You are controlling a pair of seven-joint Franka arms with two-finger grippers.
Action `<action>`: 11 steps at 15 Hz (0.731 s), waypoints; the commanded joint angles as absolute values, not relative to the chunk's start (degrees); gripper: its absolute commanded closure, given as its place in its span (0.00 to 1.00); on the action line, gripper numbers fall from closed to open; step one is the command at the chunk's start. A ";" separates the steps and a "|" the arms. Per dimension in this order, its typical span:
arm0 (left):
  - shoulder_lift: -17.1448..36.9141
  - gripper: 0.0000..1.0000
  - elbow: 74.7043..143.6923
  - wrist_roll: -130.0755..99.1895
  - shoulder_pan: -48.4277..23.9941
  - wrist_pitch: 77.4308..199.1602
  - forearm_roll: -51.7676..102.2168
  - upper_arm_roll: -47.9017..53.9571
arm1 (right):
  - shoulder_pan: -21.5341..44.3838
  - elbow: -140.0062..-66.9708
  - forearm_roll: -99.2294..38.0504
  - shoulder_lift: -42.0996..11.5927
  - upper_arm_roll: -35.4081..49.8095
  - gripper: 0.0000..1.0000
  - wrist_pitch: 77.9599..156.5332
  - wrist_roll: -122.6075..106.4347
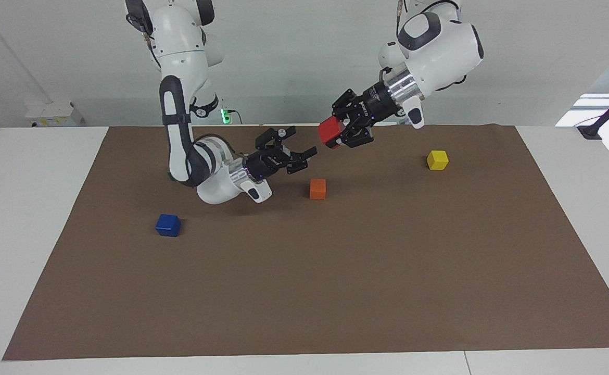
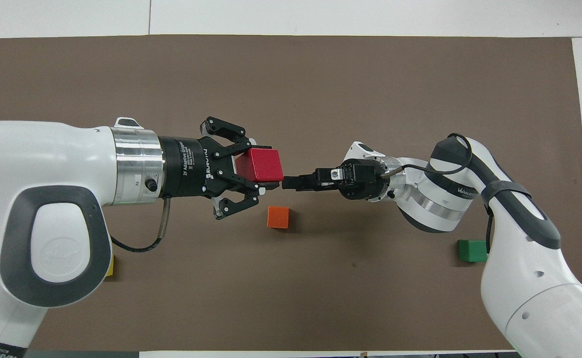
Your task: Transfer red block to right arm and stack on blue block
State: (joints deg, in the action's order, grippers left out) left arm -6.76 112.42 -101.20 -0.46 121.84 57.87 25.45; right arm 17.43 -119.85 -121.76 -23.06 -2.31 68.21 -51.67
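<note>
- The table (image 1: 34,219) is white and carries a brown mat (image 1: 335,291) that takes up most of its top; all the loose blocks sit on this mat.
- The left arm (image 1: 434,47) reaches in from its own end and holds its load up in the air, above the middle of the mat.
- The right arm (image 1: 179,104) bends low over the mat and points its wrist at the other arm.
- The left gripper (image 1: 342,133) is clamped on the red block (image 1: 329,130), which is off the mat and faces the other gripper.
- The right gripper (image 1: 296,148) has its fingers spread apart and holds nothing; in the facing view it sits lower than the red block and just short of it, so I judge no contact yet.
- The blue block (image 1: 168,225) rests alone on the mat toward the right arm's end, farther from the robots than both grippers, with nothing on it.
- The orange block (image 1: 317,188) lies near the middle of the mat, below the gap between the grippers.
- The yellow block (image 1: 437,160) sits toward the left arm's end.
- The green block (image 2: 472,250) sits near the robots' edge by the right arm.
- Progress, as I read it: the pickup is done and the arms are lined up; the handover grip, the release and the stacking are all left.
</note>
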 commanded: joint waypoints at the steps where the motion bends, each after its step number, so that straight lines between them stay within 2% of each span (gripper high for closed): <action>1: -12.21 1.00 119.26 -101.87 -2.46 126.03 61.61 24.96 | 17.58 -119.79 -122.96 -23.20 -2.29 0.00 69.08 -53.26; 8: -12.04 1.00 121.20 -101.43 -11.85 139.73 62.58 24.96 | 18.45 -119.79 -123.22 -23.20 -2.20 0.00 70.66 -54.93; 11: -11.69 1.00 121.46 -97.84 -12.04 140.45 62.75 24.96 | 18.54 -119.79 -123.75 -23.20 -2.20 0.00 70.84 -55.55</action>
State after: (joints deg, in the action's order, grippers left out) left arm -10.42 119.63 -100.72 -11.32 139.04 61.06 25.62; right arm 18.14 -119.85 -122.37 -23.06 -2.30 69.84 -53.82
